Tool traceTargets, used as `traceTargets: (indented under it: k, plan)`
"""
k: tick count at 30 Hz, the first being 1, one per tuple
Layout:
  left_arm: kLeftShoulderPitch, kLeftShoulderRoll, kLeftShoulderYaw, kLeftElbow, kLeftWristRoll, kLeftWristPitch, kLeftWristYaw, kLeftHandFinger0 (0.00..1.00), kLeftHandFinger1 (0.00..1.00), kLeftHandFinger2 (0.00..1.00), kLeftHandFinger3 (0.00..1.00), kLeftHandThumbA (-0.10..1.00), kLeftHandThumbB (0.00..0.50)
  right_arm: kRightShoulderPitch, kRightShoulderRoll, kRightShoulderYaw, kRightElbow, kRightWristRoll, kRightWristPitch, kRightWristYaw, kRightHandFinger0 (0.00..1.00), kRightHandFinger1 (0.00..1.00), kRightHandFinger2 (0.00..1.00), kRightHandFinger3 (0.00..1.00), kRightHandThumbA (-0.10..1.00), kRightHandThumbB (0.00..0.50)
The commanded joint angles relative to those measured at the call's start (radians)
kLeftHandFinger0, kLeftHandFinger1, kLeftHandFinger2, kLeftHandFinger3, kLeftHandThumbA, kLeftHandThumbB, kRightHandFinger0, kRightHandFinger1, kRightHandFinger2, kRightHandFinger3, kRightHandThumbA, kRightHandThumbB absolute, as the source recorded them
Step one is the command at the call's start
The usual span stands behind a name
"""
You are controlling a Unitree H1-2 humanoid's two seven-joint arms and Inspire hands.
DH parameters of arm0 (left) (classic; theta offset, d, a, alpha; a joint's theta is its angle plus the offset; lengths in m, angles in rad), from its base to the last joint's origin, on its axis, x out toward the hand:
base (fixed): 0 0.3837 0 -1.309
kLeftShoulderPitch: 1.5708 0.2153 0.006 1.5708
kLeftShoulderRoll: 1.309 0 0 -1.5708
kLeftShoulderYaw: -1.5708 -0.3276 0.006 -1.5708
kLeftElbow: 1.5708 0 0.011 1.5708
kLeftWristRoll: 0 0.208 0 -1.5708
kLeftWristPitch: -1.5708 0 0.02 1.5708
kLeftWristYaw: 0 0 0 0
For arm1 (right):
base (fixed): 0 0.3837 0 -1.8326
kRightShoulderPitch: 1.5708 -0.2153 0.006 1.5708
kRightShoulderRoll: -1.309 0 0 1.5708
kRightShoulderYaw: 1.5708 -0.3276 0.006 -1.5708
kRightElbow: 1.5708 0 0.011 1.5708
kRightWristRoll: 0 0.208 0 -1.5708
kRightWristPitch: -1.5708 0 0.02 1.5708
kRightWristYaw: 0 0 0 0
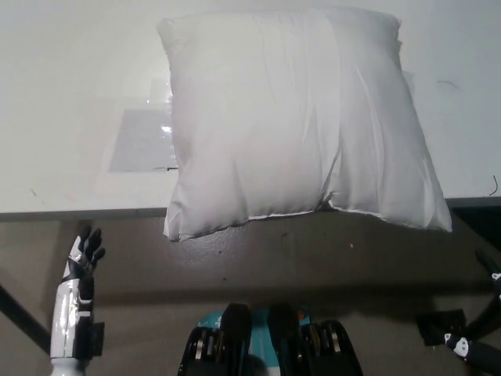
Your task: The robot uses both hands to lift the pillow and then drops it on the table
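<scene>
While both hands are hanging low, nothing is touching the pillow yet.
Pillow position: the pillow [301, 117] is lying on the worktop [70, 102], its near edge overhanging the worktop's front edge.
Left hand: the white left hand [82, 258] is sitting below and to the left of the pillow, well apart from it, fingers spread and holding nothing.
Right hand: the black right hand [491, 270] is barely showing below the pillow's near right corner; I cannot tell whether its fingers are spread or closed.
Patch: a glossy flat patch [141, 137] is lying on the worktop just beside the pillow's left side.
Handling: the pillow is looking soft, light and saggy, likely folding if pinched at 1 point.
Grip advice: the 2 hands are probably best pressing inward on the pillow's left and right sides.
</scene>
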Motion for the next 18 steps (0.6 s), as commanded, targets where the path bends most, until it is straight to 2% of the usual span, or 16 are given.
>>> traceTargets:
  k: [1,2,3,5,6,8,9,10,13,14,15,16,18]
  plan:
    - [0.017,0.005,0.012,-0.052,0.011,-0.055,0.04,1.0,1.0,1.0,1.0,1.0,0.126,0.003,-0.015,-0.017,-0.031,0.035,-0.097,-0.006,1.0,1.0,1.0,1.0,1.0,0.446]
    - [0.017,-0.004,0.031,-0.061,-0.019,-0.054,0.032,1.0,1.0,1.0,1.0,1.0,0.147,-0.008,-0.021,-0.025,-0.041,0.055,-0.099,-0.002,1.0,1.0,1.0,1.0,1.0,0.487]
    - [0.012,-0.003,0.038,-0.067,-0.032,-0.049,0.03,1.0,1.0,1.0,1.0,1.0,0.157,-0.018,-0.03,-0.028,-0.052,0.074,-0.1,0.007,1.0,1.0,1.0,1.0,1.0,0.451]
    - [-0.009,0.014,0.054,-0.078,-0.044,-0.047,0.023,1.0,1.0,1.0,1.0,1.0,0.144,-0.047,-0.044,-0.045,-0.092,0.124,-0.074,0.023,1.0,1.0,1.0,1.0,1.0,0.465]
    - [-0.022,0.02,0.06,-0.082,-0.044,-0.045,0.019,1.0,1.0,1.0,1.0,1.0,0.143,-0.061,-0.046,-0.054,-0.111,0.129,-0.052,0.024,1.0,1.0,1.0,1.0,1.0,0.488]
    - [-0.069,0.041,0.076,-0.089,-0.03,-0.049,0.02,1.0,1.0,1.0,1.0,1.0,0.142,-0.108,-0.066,-0.074,-0.142,0.144,-0.035,0.028,1.0,1.0,1.0,1.0,1.0,0.455]
    - [-0.092,0.05,0.084,-0.092,-0.035,-0.039,0.02,1.0,1.0,1.0,1.0,1.0,0.155,-0.129,-0.072,-0.084,-0.157,0.148,-0.021,0.03,1.0,1.0,1.0,1.0,1.0,0.452]
    - [-0.119,0.057,0.093,-0.1,-0.046,-0.023,0.022,1.0,1.0,1.0,1.0,1.0,0.176,-0.158,-0.084,-0.095,-0.176,0.161,0.004,0.034,1.0,1.0,1.0,1.0,1.0,0.473]
    - [-0.204,0.086,0.141,-0.089,-0.014,0.006,0.048,1.0,1.0,1.0,1.0,1.0,0.197,-0.254,-0.123,-0.125,-0.222,0.176,0.051,0.044,1.0,1.0,1.0,1.0,1.0,0.415]
    - [-0.211,0.087,0.145,-0.087,-0.016,0.01,0.047,1.0,1.0,1.0,1.0,1.0,0.196,-0.261,-0.126,-0.126,-0.225,0.176,0.055,0.046,1.0,1.0,1.0,1.0,1.0,0.415]
    - [-0.231,0.092,0.156,-0.077,-0.021,0.022,0.05,1.0,1.0,1.0,1.0,1.0,0.195,-0.286,-0.139,-0.133,-0.236,0.196,0.096,0.058,1.0,1.0,1.0,1.0,1.0,0.465]
    - [-0.245,0.101,0.162,-0.07,-0.022,0.025,0.049,1.0,1.0,1.0,1.0,1.0,0.181,-0.304,-0.144,-0.133,-0.244,0.218,0.121,0.068,1.0,1.0,1.0,1.0,1.0,0.486]
    - [-0.292,0.121,0.175,-0.052,-0.025,0.045,0.045,1.0,1.0,1.0,1.0,1.0,0.128,-0.355,-0.157,-0.139,-0.243,0.229,0.162,0.075,1.0,1.0,1.0,1.0,1.0,0.494]
